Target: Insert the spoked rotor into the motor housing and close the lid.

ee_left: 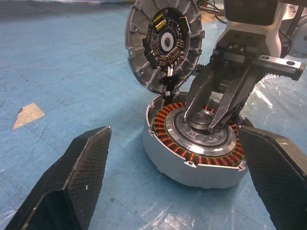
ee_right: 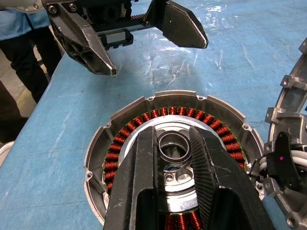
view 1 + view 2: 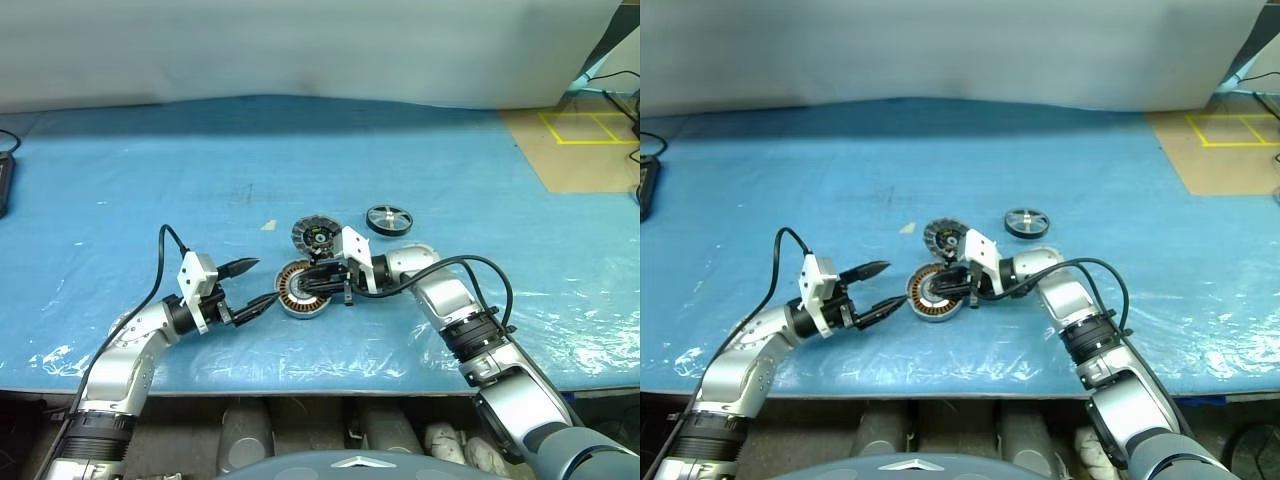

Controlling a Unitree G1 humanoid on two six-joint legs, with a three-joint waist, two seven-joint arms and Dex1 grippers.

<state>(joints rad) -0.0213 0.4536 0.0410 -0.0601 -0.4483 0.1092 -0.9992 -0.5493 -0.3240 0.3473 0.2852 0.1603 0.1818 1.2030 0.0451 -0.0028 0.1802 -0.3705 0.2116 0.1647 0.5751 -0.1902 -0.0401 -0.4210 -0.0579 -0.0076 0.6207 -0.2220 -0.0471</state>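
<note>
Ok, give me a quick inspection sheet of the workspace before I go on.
Surface: blue sheet, wrinkled.
Job's things: motor housing open, windings exposed; lid tilted up behind it, wired to it; spoked rotor lying apart, beyond.
Clutter: tan scrap.
End effectors: left end effector open beside the housing; right end effector closed on the housing's centre hub.
Cables: black cable looping off each arm.
Surroundings: person at the table edge; yellow floor marks.

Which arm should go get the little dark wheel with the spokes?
Right. The spoked rotor lies on the robot's right, near the right arm, though its fingers pinch the motor housing hub. The left fingers are open, across the housing.
</note>
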